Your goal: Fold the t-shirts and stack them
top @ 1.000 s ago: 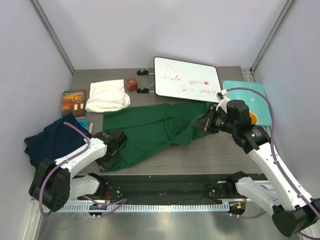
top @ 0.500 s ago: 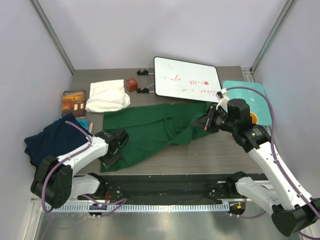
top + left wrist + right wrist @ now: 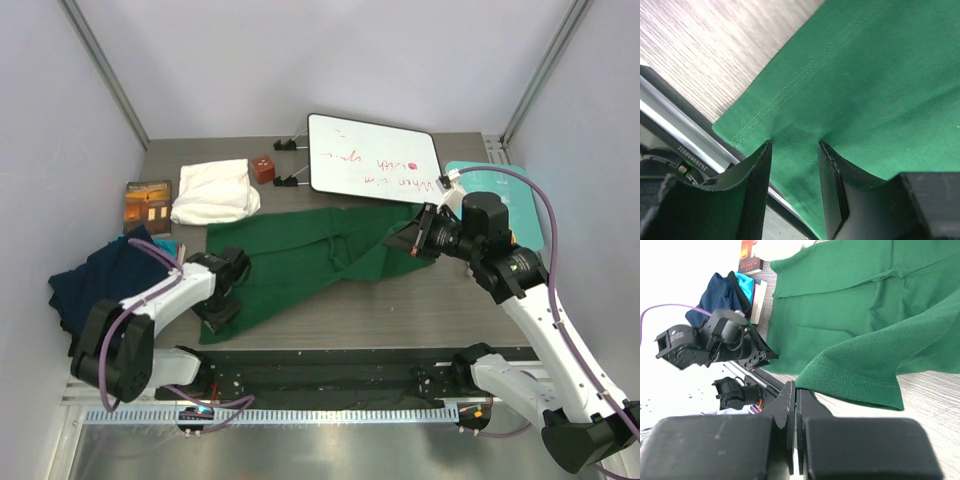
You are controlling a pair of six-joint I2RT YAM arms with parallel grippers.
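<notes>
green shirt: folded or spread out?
Mostly spread, not folded: the green shirt lies open across the table, with its right edge lifted and pinched in the right gripper.

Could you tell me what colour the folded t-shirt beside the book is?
The folded t-shirt is cream-white, clearest in the top external view.

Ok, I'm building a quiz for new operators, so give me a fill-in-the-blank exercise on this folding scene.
1. The folded cream-white t-shirt lies between the red-brown block and the ____.
2. The navy t-shirt lies crumpled on the table's ____ side.
3. The right gripper is shut on a hem of the green t-shirt, just in front of the ____.
Missing: book; left; whiteboard.
</notes>
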